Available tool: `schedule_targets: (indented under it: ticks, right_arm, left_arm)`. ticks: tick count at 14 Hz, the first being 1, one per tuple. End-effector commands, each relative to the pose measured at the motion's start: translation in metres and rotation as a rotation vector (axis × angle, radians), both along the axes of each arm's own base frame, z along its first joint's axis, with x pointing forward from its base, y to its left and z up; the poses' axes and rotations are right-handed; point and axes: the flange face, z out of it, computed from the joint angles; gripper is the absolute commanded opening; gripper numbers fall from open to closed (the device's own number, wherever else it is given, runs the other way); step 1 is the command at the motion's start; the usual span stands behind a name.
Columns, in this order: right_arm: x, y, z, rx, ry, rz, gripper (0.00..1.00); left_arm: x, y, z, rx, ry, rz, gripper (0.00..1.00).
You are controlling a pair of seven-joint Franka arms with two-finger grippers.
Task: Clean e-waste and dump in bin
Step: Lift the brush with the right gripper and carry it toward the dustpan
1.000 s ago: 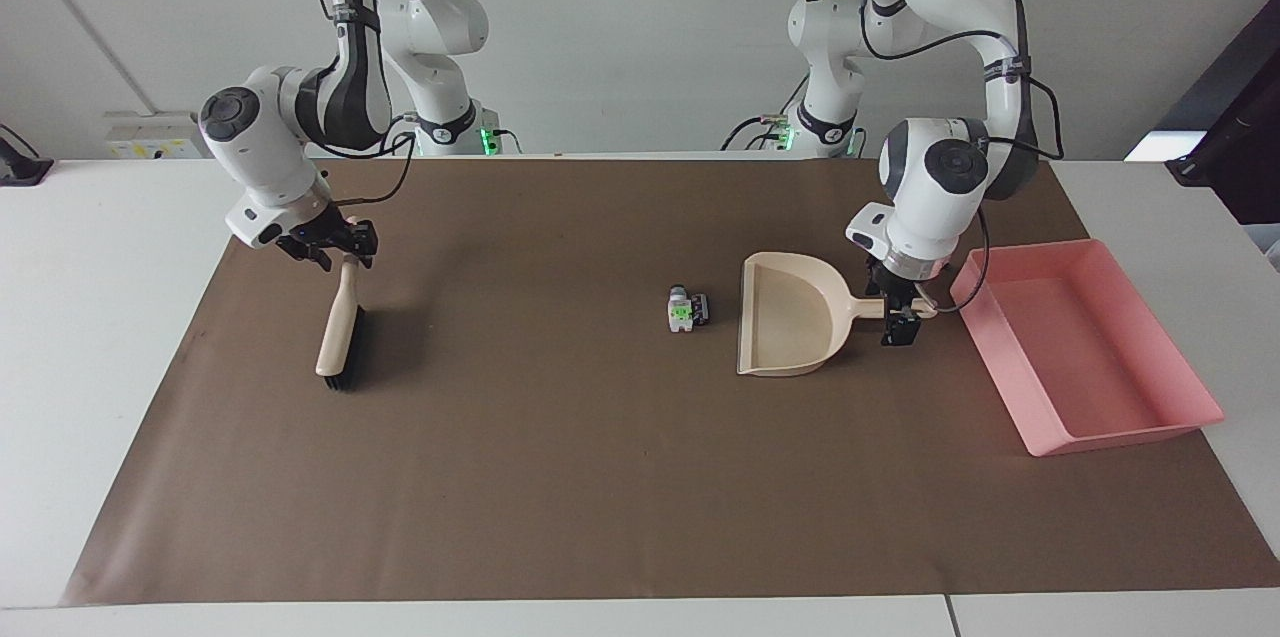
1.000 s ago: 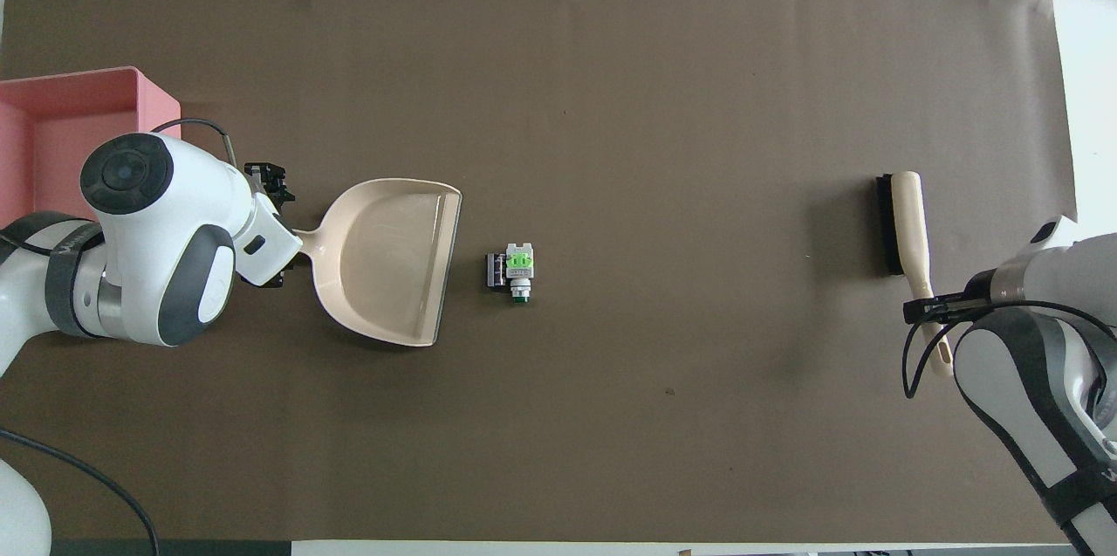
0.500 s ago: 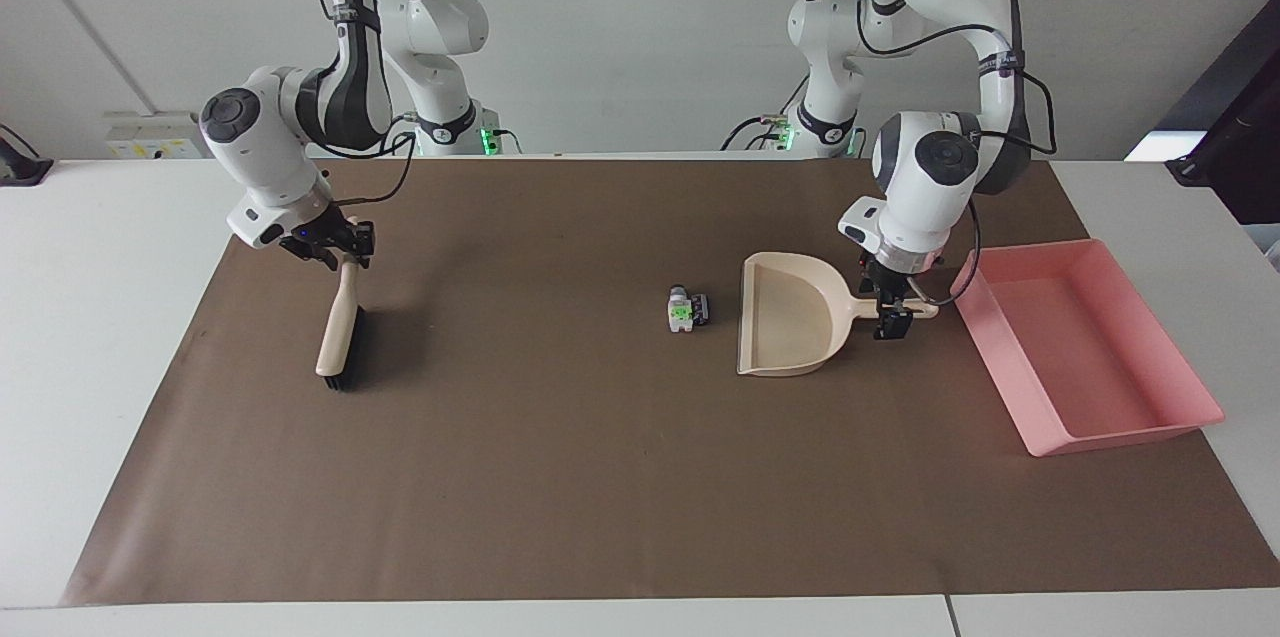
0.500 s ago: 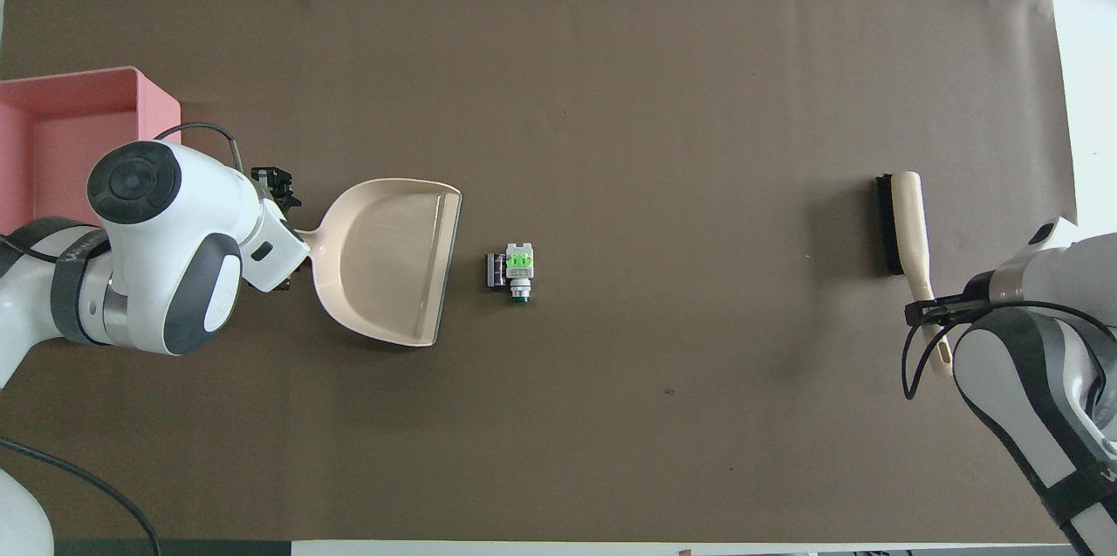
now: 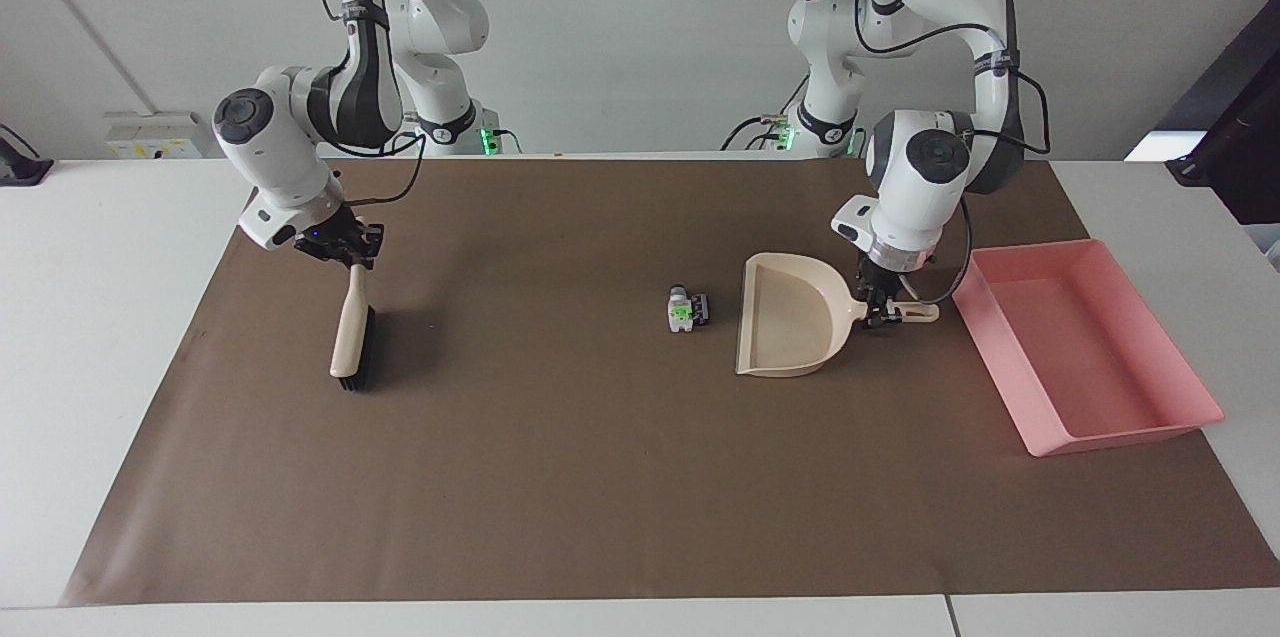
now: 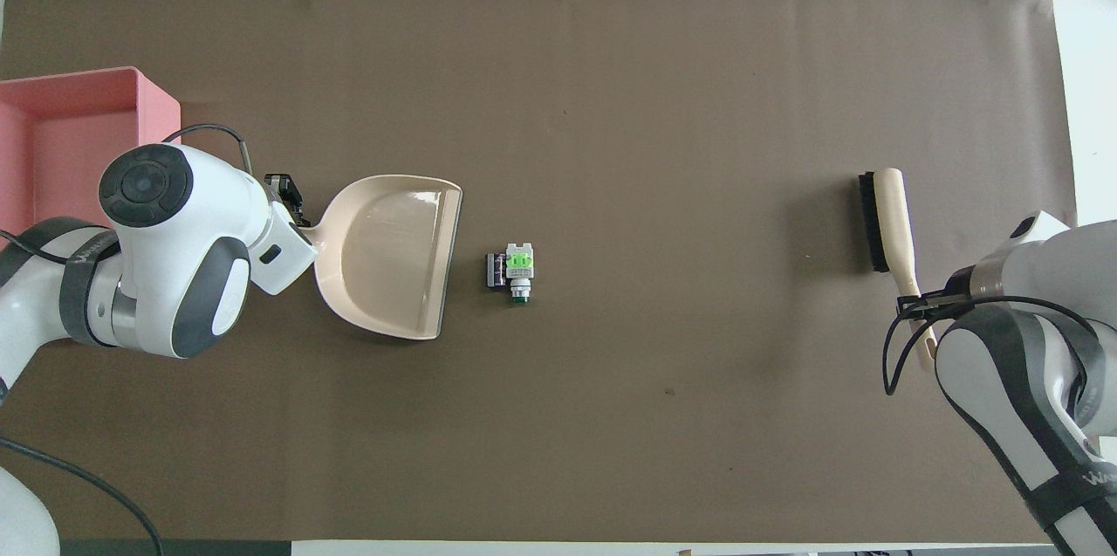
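Two scraps of e-waste [image 5: 687, 307] lie touching each other mid-mat, the white-grey one with its green spot and the small black part, just beside the open mouth of the dustpan [image 5: 790, 327]. I have the left gripper [image 5: 882, 314] clamped on the dustpan's handle so the lip faces the scraps, ready to catch them. The bin [image 5: 1160, 432], a pink tray, sits near that handle toward the left arm's end, so I judge tipping will be a short carry. Well apart, toward the right arm's end, my right gripper [image 5: 352, 254] is closed on the brush [image 5: 352, 337] handle, bristles on the mat. Nothing is swept yet.
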Motion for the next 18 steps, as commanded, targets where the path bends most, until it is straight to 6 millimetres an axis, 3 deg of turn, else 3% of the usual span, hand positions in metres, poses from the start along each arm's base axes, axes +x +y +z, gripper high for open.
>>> schedule_targets:
  ticks: [1,4,6,7,10,13,17,18]
  right_arm:
    - [0.022,0.033,0.039,0.006,-0.014,-0.019,0.00]
    - [0.037,0.075,0.073,-0.012,-0.023,-0.073,0.00]
    - [0.034,0.120,0.084,-0.029,-0.016,-0.107,0.00]
    - [0.027,0.155,0.084,-0.040,-0.016,-0.128,0.00]
    - [-0.001,0.232,0.082,-0.062,-0.019,-0.175,0.00]
    - [-0.029,0.313,0.056,-0.078,-0.032,-0.187,0.00]
    - [-0.067,0.374,0.036,-0.110,-0.008,-0.084,0.00]
    - [-0.069,0.380,0.035,-0.108,-0.012,-0.077,0.00]
  left_arm:
    - [-0.006,0.006,0.008,0.017,-0.009,-0.007,0.00]
    - [0.005,0.012,0.037,0.034,0.025,0.014,0.00]
    - [0.008,0.016,0.047,0.056,0.032,0.001,0.00]
    - [0.009,0.015,0.047,0.083,0.024,-0.024,0.00]
    - [-0.004,0.003,0.045,0.107,0.045,-0.049,0.00]
    - [-0.018,-0.015,0.038,0.148,0.036,-0.027,0.00]
    - [-0.029,-0.046,0.029,0.222,0.000,0.070,0.00]
    - [-0.031,-0.049,0.027,0.227,0.001,0.073,0.00]
